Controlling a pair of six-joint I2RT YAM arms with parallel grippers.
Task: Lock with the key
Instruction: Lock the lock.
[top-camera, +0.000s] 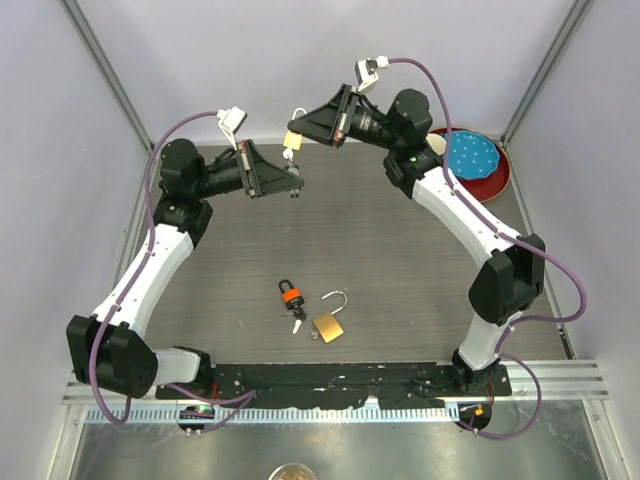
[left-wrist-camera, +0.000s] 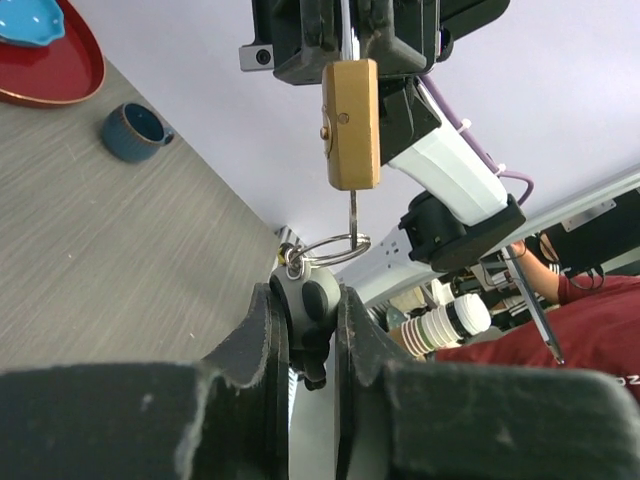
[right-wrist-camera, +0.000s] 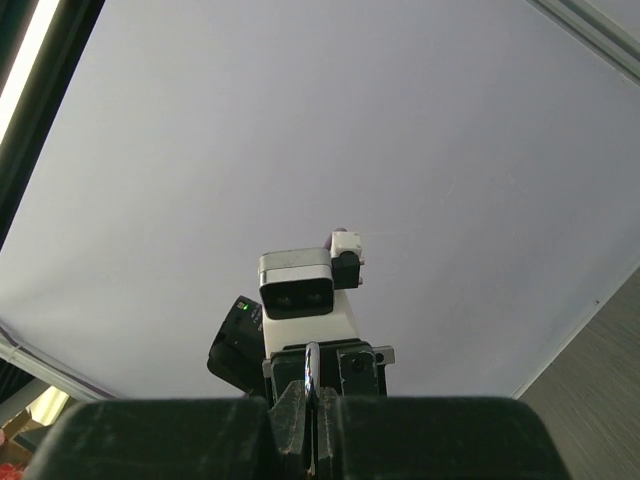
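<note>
Left tool (left-wrist-camera: 308, 302) pressed together on grey head of key (left-wrist-camera: 312, 285). Key blade runs up into base of brass padlock (left-wrist-camera: 350, 125); wire ring (left-wrist-camera: 335, 248) hangs at key head. Right tool (right-wrist-camera: 312, 400) clamped tight on padlock shackle, holding padlock in air above far side of table (top-camera: 400, 280).

Table grey woodgrain. On it near arm bases: second brass padlock (top-camera: 328, 325) with shackle open, and just beside it small black-orange item (top-camera: 291, 294). Red plate (top-camera: 503, 172) far right, blue cup (left-wrist-camera: 135, 130) near it. Plain white walls around.

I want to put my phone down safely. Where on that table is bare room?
Bare tabletop lies mid-table, behind the open brass lock and small black lock near the front, and beside them. Crowded: back middle, where left gripper with key meets right gripper with padlock; red plate back right.
</note>
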